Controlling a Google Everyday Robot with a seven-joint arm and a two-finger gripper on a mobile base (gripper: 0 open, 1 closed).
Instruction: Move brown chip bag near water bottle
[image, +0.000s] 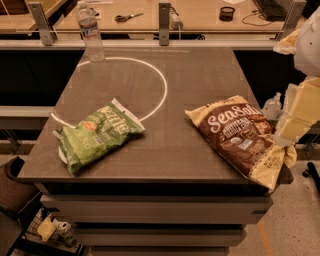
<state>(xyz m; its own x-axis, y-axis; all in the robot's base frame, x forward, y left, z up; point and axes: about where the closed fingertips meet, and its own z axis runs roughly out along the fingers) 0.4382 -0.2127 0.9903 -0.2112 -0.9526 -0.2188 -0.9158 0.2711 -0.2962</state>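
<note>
brown chip bag (240, 137) lies front-right on the counter (200, 75). we read white "sea salt" on it; the smaller print is too fine. its near corner hangs over the counter's front-right edge. hand (287, 134) is at the far right, over the bag's right edge; it's open. water bottle (90, 32) stands upright at the far-left corner, well apart. green chip bag (97, 135) is front-left. bare counter with a white ring (162, 85) lies between.
</note>
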